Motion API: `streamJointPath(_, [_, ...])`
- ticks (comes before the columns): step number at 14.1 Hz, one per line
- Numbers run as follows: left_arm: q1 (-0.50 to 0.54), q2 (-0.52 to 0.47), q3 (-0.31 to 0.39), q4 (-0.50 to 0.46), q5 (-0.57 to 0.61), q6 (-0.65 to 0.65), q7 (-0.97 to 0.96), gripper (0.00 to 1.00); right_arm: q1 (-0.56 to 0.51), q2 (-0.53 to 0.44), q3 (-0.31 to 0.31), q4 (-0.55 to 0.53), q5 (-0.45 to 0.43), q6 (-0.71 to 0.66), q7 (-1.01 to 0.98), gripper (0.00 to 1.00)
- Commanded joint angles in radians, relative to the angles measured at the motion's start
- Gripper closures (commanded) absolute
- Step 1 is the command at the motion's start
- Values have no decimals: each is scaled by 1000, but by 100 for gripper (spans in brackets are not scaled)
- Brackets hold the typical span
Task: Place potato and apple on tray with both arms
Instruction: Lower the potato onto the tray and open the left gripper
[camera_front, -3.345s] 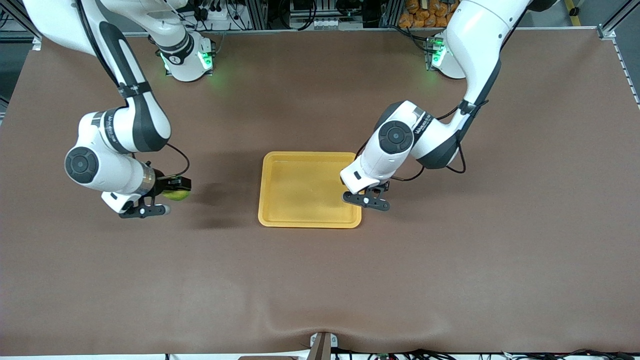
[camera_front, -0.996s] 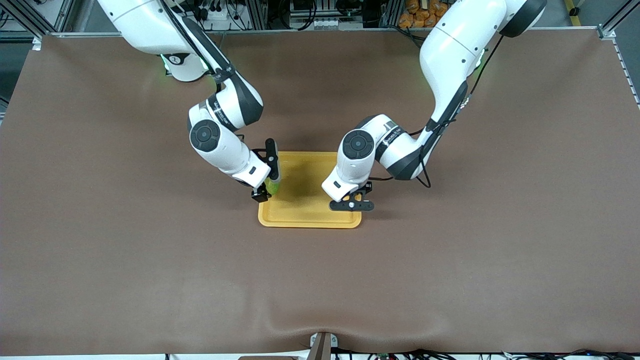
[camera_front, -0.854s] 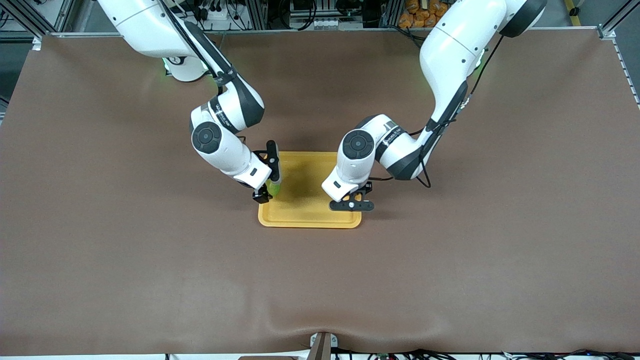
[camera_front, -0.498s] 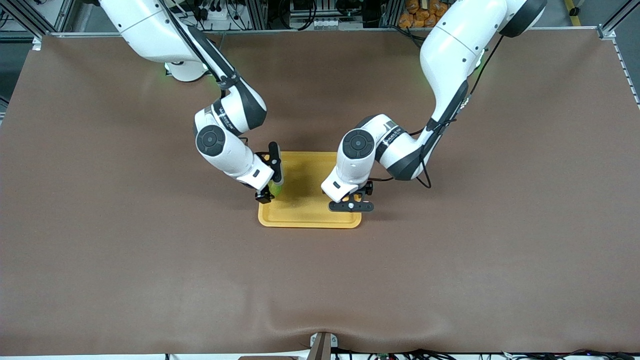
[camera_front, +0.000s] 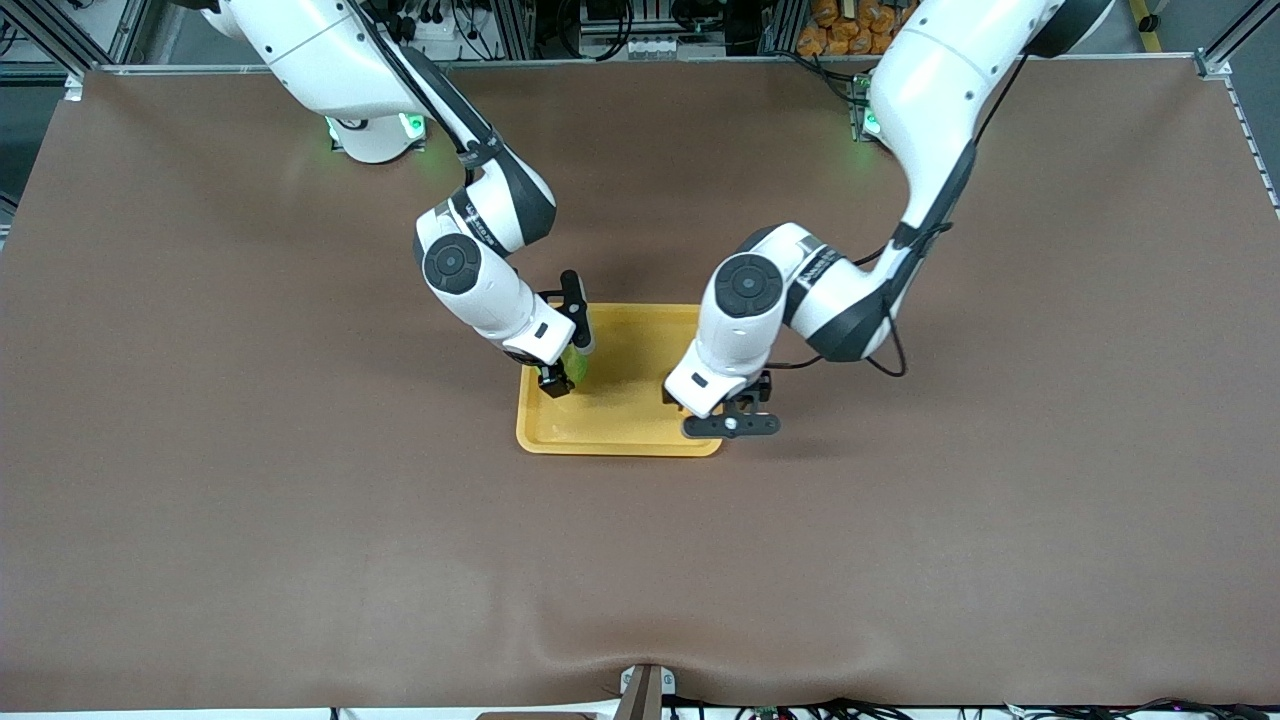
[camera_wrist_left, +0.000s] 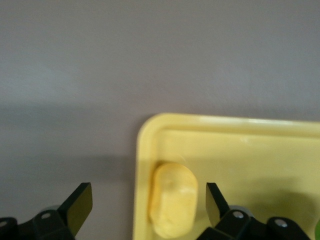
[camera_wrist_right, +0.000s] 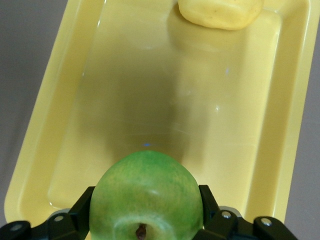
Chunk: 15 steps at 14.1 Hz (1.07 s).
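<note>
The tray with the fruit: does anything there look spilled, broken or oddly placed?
Nothing stands out. The potato lies whole in the tray, close against its rim at the left arm's end, with the open left hand above it. The right hand holds the apple over the tray, intact.

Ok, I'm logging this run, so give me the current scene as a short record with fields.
potato: lying in the tray, at the left arm's end, released
apple: held over the tray, not yet set down
left gripper: open, over the potato
right gripper: shut on the apple
table: brown cover under the tray
</note>
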Motion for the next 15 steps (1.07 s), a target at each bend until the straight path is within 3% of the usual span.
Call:
streamJointPath(1, [40, -80, -4, -17, 16, -68, -4, 0, 1, 2, -2, -14, 30, 30, -37, 100])
streamJointPath(5, [104, -171, -8, -19, 13, -184, 14, 0, 3, 9, -2, -43, 29, 104, -88, 89])
streamJointPath(7, [147, -214, -10, -17, 5, -244, 95, 0, 3, 11, -2, -47, 29, 110, -93, 69])
streamJointPath(9, [207, -254, -13, -19, -13, -287, 121, 0, 0, 20, -2, -47, 29, 112, -93, 0])
streamJointPath(15, [328, -335, -16, -16, -70, -404, 353, 0, -2, 22, -2, -66, 29, 156, -94, 0])
